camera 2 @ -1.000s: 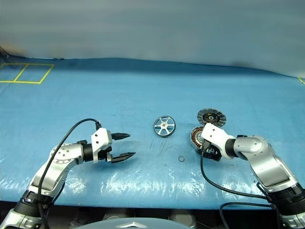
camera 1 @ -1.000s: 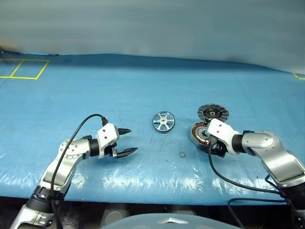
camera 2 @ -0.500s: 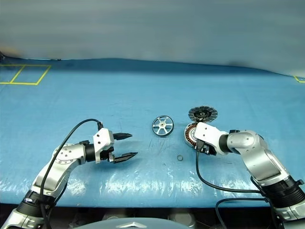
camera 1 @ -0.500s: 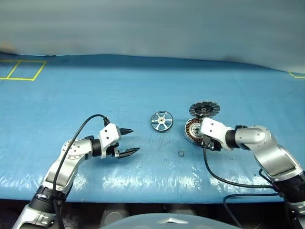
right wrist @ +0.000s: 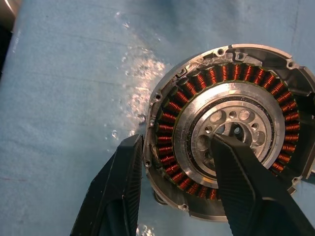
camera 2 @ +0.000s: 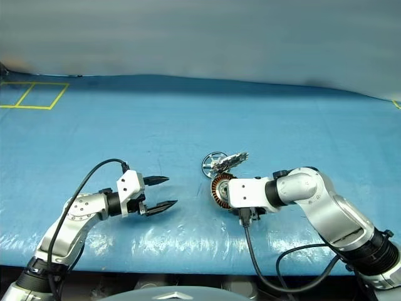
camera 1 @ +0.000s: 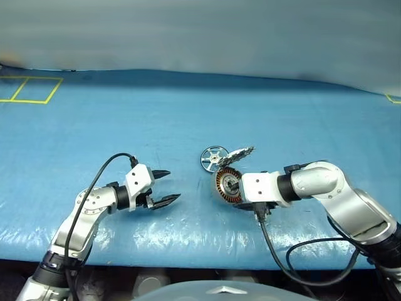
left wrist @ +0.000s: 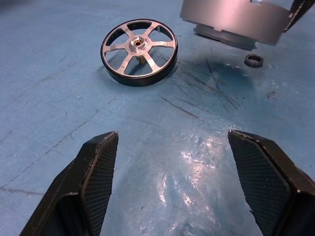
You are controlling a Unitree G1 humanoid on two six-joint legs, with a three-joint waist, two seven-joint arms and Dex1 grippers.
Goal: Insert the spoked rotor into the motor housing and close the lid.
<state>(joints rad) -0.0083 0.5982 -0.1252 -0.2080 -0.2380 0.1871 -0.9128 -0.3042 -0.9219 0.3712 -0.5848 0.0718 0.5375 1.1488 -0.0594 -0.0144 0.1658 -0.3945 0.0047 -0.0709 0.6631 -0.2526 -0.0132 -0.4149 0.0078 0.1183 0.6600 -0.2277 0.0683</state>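
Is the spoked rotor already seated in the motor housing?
No. In the left wrist view the spoked rotor lies alone on the blue mat, while the right end effector grips the motor housing.

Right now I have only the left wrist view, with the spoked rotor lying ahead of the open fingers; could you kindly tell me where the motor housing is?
Observer: The motor housing is just right of the rotor, tilted steeply, with its copper windings turned towards the robot's right.
Operator: Is anything holding it?
Observer: Yes, the right gripper clamps its wall, with one finger outside the rim and the other inside the ring of windings.
Operator: And the lid?
Observer: The lid stands open, sticking out from the housing's upper edge, close beside the spoked rotor.
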